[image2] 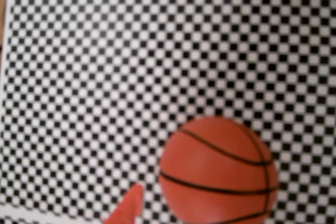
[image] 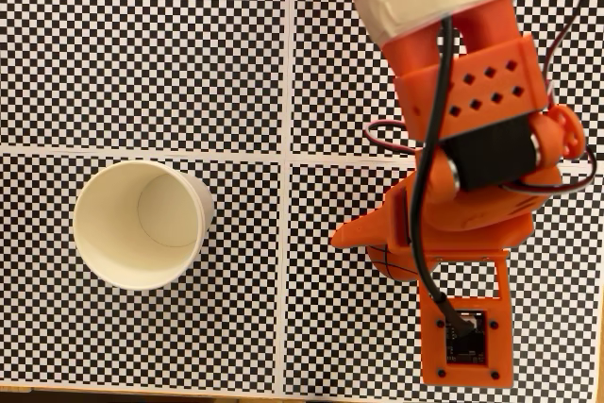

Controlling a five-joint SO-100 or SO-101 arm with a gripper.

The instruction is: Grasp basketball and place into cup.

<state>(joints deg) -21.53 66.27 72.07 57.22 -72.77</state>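
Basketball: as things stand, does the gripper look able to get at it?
Probably yes. In the fixed view the gripper hangs right over the basketball, partly covering it. The wrist view shows the ball close below, one orange finger tip beside it, and bare checkered mat around. Whether the jaws straddle it is unclear.

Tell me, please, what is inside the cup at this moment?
In the fixed view the cup shows only its bare cream floor and inner wall. The basketball lies outside it on the checkered surface, mostly covered there by the gripper.

Black-white checkered mat [image: 189, 63]; white seam lines [image: 285, 139] crossing; wood edge [image: 142, 394] below.
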